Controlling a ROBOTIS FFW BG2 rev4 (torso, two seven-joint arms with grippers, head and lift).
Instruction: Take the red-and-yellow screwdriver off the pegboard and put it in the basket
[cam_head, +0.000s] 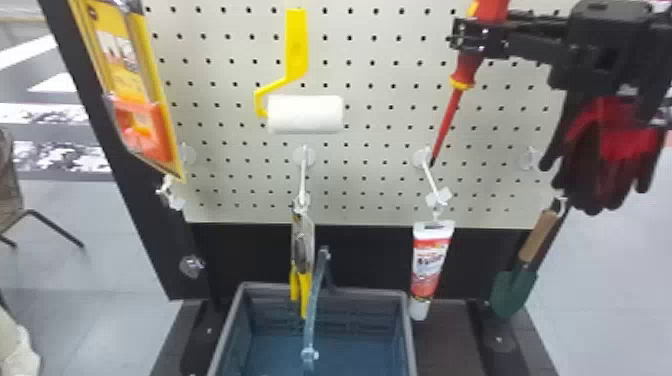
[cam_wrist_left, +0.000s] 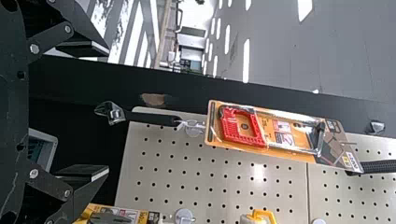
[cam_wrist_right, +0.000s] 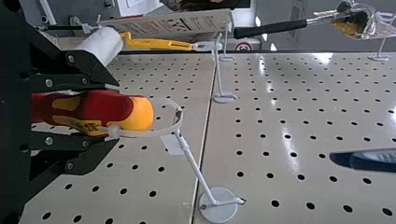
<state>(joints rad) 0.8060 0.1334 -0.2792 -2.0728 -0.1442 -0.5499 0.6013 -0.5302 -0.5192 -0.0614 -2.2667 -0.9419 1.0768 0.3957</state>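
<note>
So I'm driving this from my desk, and what I've got in front of me is a pale pegboard (cam_head: 375, 115) full of small dark holes, set in a black frame. At its foot there's a dark base (cam_head: 445, 340), and the grey basket (cam_head: 367, 293) sits on that with its handle sticking up. The room behind is mostly grey floor (cam_head: 110, 225), with a chair (cam_head: 10, 200) off to the left, and my left wrist view picks up bright strips of light on the floor too.

On the board I can see a yellow-handled paint roller (cam_head: 305, 115) around the middle, a white-and-red tube (cam_head: 430, 260) lower down, and red-and-black gloves (cam_head: 600, 165) plus a green trowel (cam_head: 515, 295) over on the right.

My right arm comes in high from the right edge, reaching about level across the board. The right claw (cam_head: 467, 37) is clamped around the handle of the screwdriver (cam_head: 466, 67), which is tilted, shaft down and a bit left, tip by a hook's round mount. In the right wrist view a pale loop (cam_wrist_right: 180, 121) runs from the handle to the end of a white hook (cam_wrist_right: 196, 163). The left claw (cam_wrist_left: 107, 111) has its fingers spread wide with nothing between them, near the board's edge.
</note>
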